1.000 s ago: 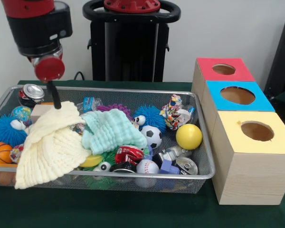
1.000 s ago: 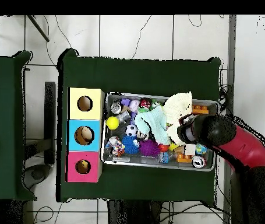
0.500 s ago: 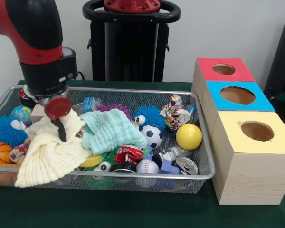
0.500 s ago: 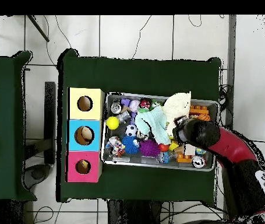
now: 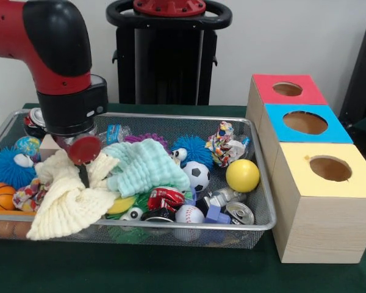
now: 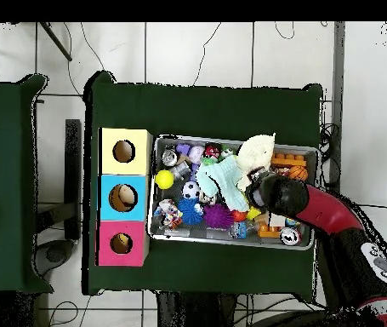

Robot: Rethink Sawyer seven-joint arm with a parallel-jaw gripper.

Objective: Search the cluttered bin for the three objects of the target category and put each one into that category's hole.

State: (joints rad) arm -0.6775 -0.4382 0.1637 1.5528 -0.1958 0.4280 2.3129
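A wire bin (image 5: 263,178) holds mixed clutter: balls, crushed cans, wrappers and two cloths. My gripper (image 5: 83,176) reaches down into the left part of the bin, shut on the cream cloth (image 5: 66,206), which bunches up around it. A mint cloth (image 5: 144,168) lies just to the right of it. Loose in the bin are a yellow ball (image 5: 242,175), a soccer ball (image 5: 197,174), a baseball (image 5: 189,215), a basketball (image 5: 0,195) and a silver can (image 5: 239,212). In the overhead view the arm (image 6: 292,197) covers the gripper beside the cream cloth (image 6: 256,153).
Three wooden boxes with round holes stand beside the bin: red (image 5: 287,90), blue (image 5: 305,122) and yellow (image 5: 329,168). Blue spiky balls (image 5: 192,149) and a crumpled wrapper (image 5: 226,143) lie at the back. A red crushed can (image 5: 165,198) sits near the front rim.
The arm has come down into the bin. The cream cloth, lifted in a peak before, now lies lower and bunched, uncovering a colourful item at the left.
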